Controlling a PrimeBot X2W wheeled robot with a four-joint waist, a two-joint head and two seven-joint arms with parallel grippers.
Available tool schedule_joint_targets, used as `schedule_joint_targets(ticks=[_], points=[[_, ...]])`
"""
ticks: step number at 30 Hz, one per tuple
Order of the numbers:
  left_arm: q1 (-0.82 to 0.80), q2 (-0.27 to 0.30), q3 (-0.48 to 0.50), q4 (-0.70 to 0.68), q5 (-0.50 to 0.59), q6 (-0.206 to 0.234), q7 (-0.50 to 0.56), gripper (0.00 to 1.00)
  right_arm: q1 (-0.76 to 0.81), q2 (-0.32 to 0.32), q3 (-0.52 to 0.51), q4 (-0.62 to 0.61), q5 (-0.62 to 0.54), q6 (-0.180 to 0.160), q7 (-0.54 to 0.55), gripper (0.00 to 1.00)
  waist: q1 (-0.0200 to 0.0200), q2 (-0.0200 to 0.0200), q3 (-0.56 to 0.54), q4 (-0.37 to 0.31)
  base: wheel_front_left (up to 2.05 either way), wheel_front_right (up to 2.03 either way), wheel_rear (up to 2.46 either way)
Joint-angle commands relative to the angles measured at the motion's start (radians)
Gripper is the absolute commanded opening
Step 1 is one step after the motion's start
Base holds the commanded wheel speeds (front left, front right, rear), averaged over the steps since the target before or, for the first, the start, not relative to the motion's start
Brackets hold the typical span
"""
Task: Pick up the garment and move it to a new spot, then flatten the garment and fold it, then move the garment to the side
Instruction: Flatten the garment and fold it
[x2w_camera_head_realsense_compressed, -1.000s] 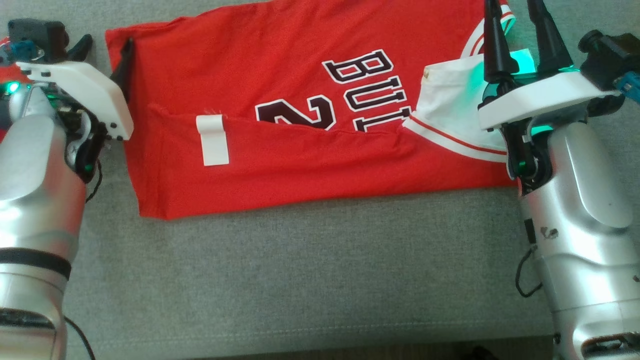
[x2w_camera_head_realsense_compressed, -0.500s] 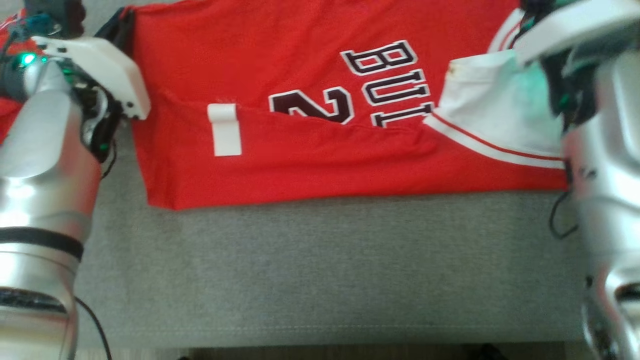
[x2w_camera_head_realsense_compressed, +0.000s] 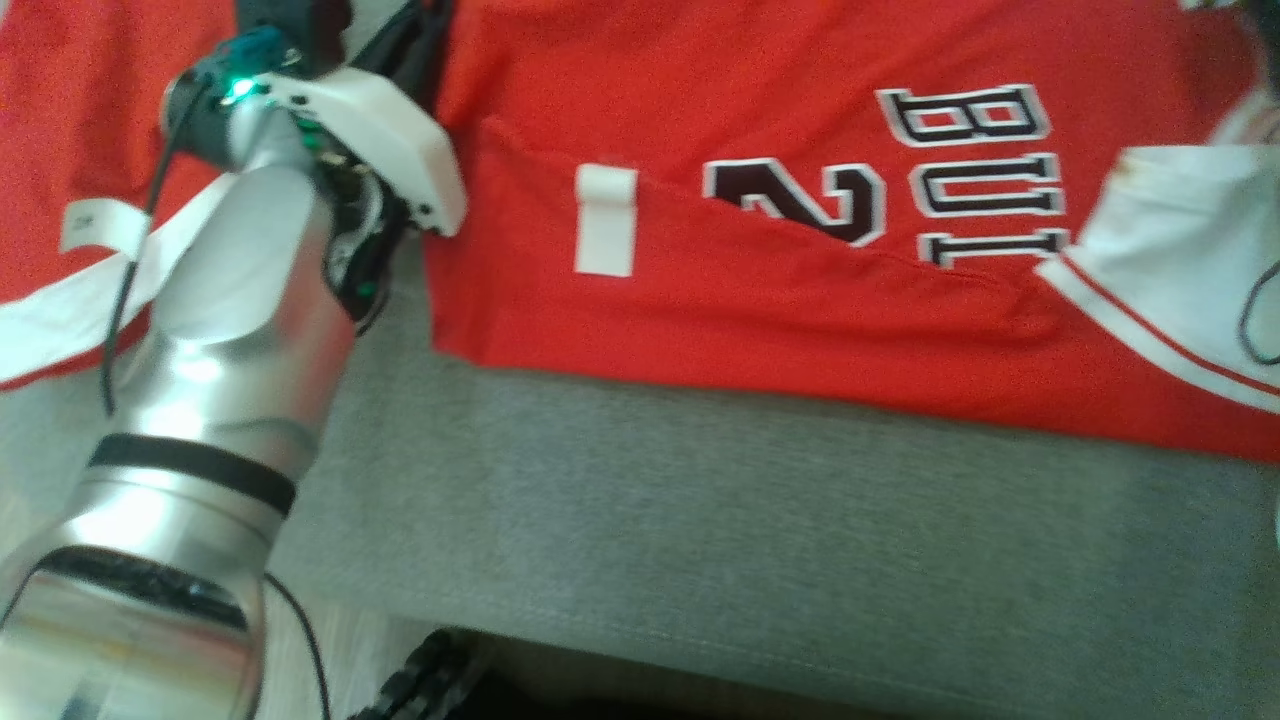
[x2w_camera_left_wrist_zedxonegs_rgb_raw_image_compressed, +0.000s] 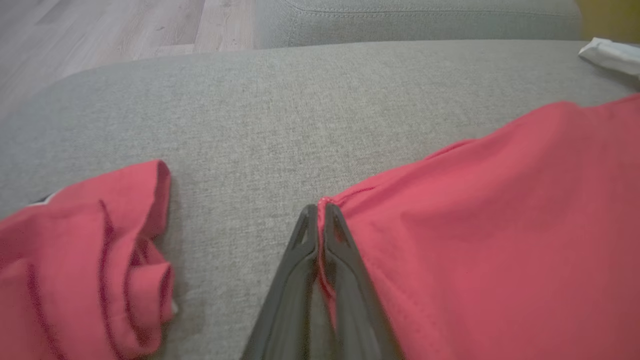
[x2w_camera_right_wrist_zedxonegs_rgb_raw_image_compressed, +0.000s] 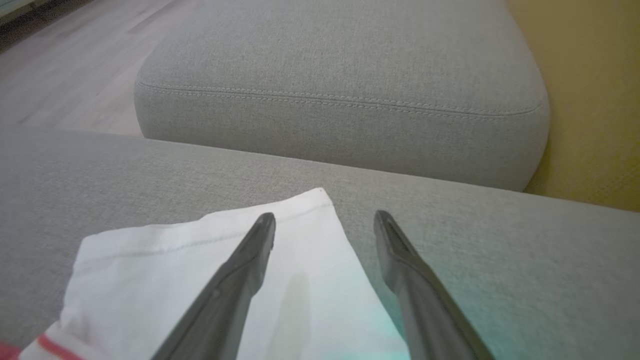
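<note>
The garment (x2w_camera_head_realsense_compressed: 760, 180) is a red jersey with dark lettering and a white sleeve (x2w_camera_head_realsense_compressed: 1170, 250), spread on a grey sofa cushion (x2w_camera_head_realsense_compressed: 700, 540). My left gripper (x2w_camera_head_realsense_compressed: 415, 45) sits at its left edge. In the left wrist view the left gripper (x2w_camera_left_wrist_zedxonegs_rgb_raw_image_compressed: 318, 215) is shut, with the garment's red hem (x2w_camera_left_wrist_zedxonegs_rgb_raw_image_compressed: 450, 225) pinched between the fingers at a corner. In the right wrist view my right gripper (x2w_camera_right_wrist_zedxonegs_rgb_raw_image_compressed: 325, 220) stands open just above the garment's white part (x2w_camera_right_wrist_zedxonegs_rgb_raw_image_compressed: 165, 280), one finger over the cloth and the other over bare cushion.
A second red garment (x2w_camera_head_realsense_compressed: 70, 130) with a white band lies crumpled left of my left arm, also seen as a red heap (x2w_camera_left_wrist_zedxonegs_rgb_raw_image_compressed: 85, 260). Another grey cushion (x2w_camera_right_wrist_zedxonegs_rgb_raw_image_compressed: 340, 75) lies beyond, with wood floor (x2w_camera_right_wrist_zedxonegs_rgb_raw_image_compressed: 65, 65) past it. The sofa's front edge (x2w_camera_head_realsense_compressed: 700, 660) runs along the bottom.
My left gripper has shut on the garment's left edge. The head camera has swung left, so the right arm has left its picture and the second red garment has come in.
</note>
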Motion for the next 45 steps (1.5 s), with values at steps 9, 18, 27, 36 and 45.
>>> schedule_joint_targets(ticks=[9, 18, 27, 36, 45], points=[[-0.079, -0.04, -0.065, -0.01, -0.067, 0.001, -0.049, 0.0, -0.145, -0.063, -0.064, 0.122, -0.138, 0.007, 0.1, 1.0, -0.0001, 0.0, 0.057, 0.149, 0.0, 0.0, 0.0], [-0.1, -0.048, -0.1, 0.036, -0.114, 0.001, -0.075, 0.0, -0.185, -0.071, -0.085, 0.177, -0.205, 0.007, 0.144, 0.0, -0.0001, 0.0, 0.055, 0.138, 0.0, 0.0, 0.0], [-0.134, -0.023, -0.057, 0.058, -0.119, 0.018, -0.089, 0.0, -0.189, -0.043, -0.183, 0.129, -0.242, 0.007, -0.064, 0.0, -0.0001, 0.0, 0.036, 0.089, 0.0, 0.0, 0.0], [-0.112, 0.044, 0.033, -0.01, -0.081, 0.055, -0.09, 0.0, -0.17, 0.017, -0.186, 0.142, -0.193, 0.007, -0.265, 0.0, -0.0001, 0.0, -0.009, -0.034, 0.0, 0.0, 0.0], [-0.001, 0.1, 0.101, -0.037, -0.047, 0.064, -0.09, 0.0, -0.019, 0.089, -0.012, 0.108, 0.043, 0.007, -0.393, 0.0, -0.0001, 0.0, -0.093, -0.146, 0.0, 0.0, 0.0]])
